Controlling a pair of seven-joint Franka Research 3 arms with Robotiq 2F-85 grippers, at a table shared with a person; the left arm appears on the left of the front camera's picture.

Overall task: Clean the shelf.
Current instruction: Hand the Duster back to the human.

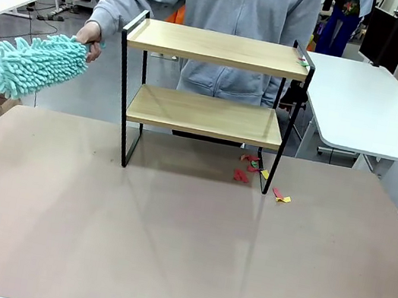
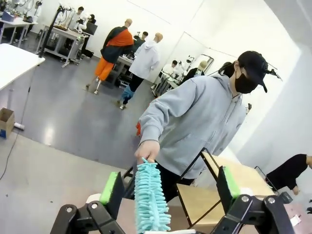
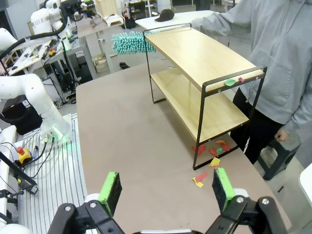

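On shelf (image 1: 217, 48) top board: paper scraps (image 1: 304, 61) | lower board bare

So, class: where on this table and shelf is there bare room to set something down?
Free: the table in front of the shelf, and both boards except the top one's right end. Crowded: paper scraps around the shelf's right legs.

Teal fluffy duster (image 1: 33, 64), coloured paper scraps (image 1: 253, 168) on tabletop (image 1: 182, 246)

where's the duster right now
The teal duster is in the person's hand at the far left of the front view, in the air just left of the shelf, level with its top board.
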